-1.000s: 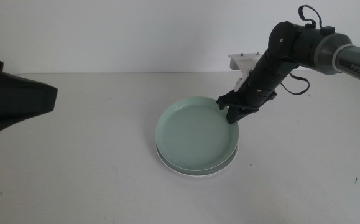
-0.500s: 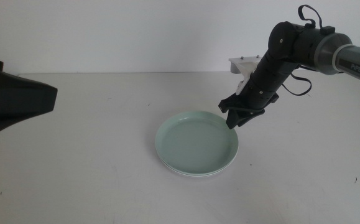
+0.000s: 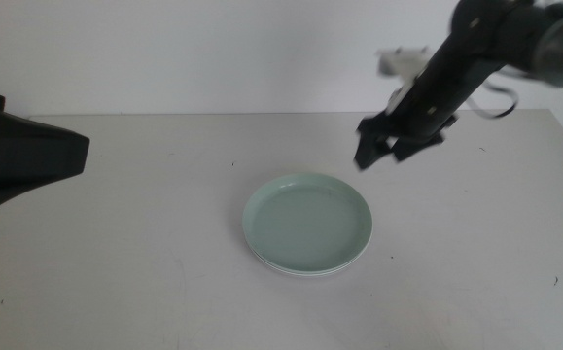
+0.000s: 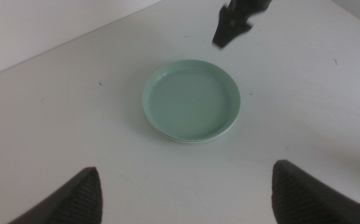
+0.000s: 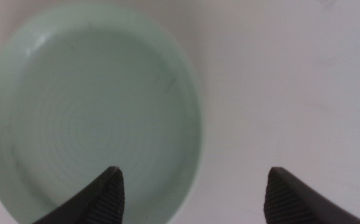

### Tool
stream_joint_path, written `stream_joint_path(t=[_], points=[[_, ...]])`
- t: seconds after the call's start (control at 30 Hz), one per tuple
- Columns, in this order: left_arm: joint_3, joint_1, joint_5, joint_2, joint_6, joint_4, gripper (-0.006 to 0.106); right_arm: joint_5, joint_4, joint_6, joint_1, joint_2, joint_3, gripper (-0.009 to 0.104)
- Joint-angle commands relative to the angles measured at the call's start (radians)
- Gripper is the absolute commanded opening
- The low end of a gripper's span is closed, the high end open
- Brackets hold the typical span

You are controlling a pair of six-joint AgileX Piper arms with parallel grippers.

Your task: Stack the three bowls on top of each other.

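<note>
Three bowls sat stacked mid-table, mint green bowl (image 3: 307, 223) topmost; right gripper (image 3: 390, 146) hovered spread and empty nearby, risking a nudge if lowered.

The right gripper (image 5: 192, 193) hangs above the table (image 5: 291, 81) with its two dark jaws spread wide apart and nothing between them. Below lies the pale mint green bowl (image 5: 92, 118), round and shallow, with faint concentric rings on its floor and a low rim. One jaw overlaps the bowl; the other is over bare white table.
</note>
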Motion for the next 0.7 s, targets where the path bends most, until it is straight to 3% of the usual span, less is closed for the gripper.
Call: stream_joint_path(t=[0.0, 0.3, 0.5, 0.67], points=[[-0.021, -0.005, -0.06, -0.003, -0.008, -0.018, 0.105, -0.042, 0.002, 0.013, -0.044, -0.115, -0.023, 0.057], [-0.021, -0.005, -0.06, -0.003, -0.008, -0.018, 0.105, -0.175, -0.116, 0.02, -0.157, -0.348, 0.176, 0.057], [-0.021, -0.005, -0.06, -0.003, -0.008, -0.018, 0.105, -0.125, -0.121, 0.031, -0.153, -0.477, 0.232, 0.057], [-0.021, -0.005, -0.06, -0.003, -0.008, -0.018, 0.105, -0.175, -0.131, 0.078, -0.15, -0.633, 0.342, 0.057]])
